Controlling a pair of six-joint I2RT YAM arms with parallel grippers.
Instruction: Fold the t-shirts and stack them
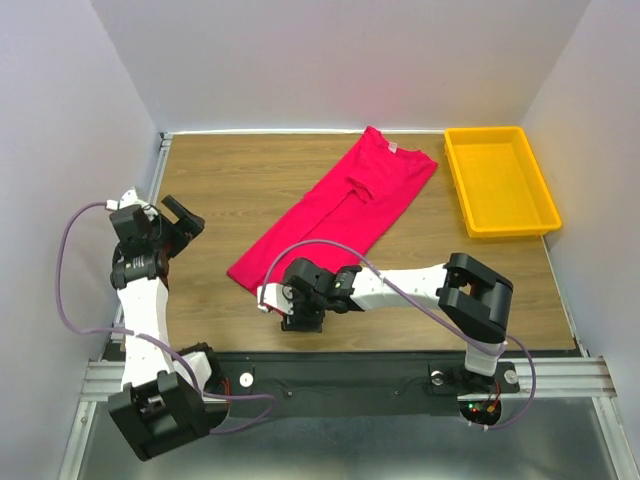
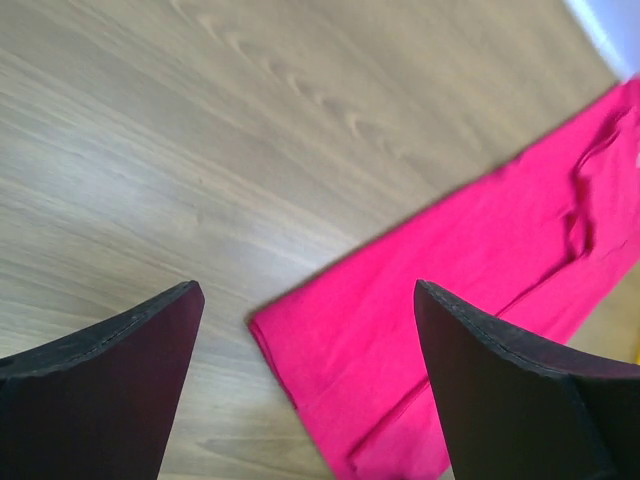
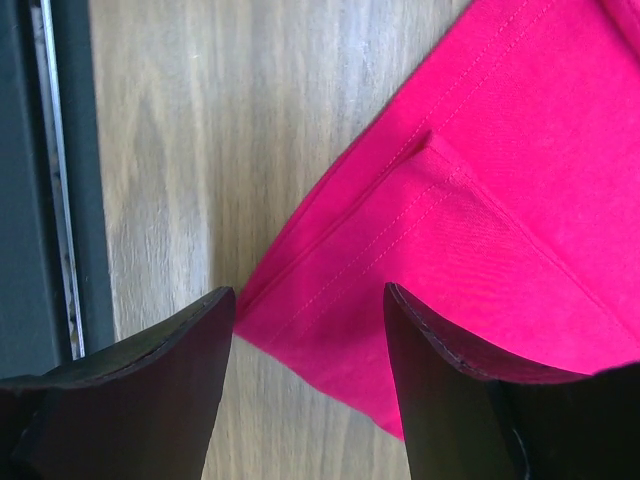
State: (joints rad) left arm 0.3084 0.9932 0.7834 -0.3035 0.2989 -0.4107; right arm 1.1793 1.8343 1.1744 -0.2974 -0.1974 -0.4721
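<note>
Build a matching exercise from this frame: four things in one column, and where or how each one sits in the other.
Things:
1. t-shirt
2. yellow tray
3. left gripper
4. right gripper

Places or states:
A. far right corner
B. open above the shirt's near hem
C. open, off to the left of the shirt
D. lying diagonally in the middle

Pairs: 1-D, 2-A, 3-C, 4-B

The t-shirt (image 1: pixel 340 212) is matt crimson-pink cloth with stitched hems, the worktop (image 1: pixel 232 172) smooth wood-grain, the tray (image 1: pixel 497 131) glossy yellow plastic, the fingers (image 2: pixel 500 385) matt black.
</note>
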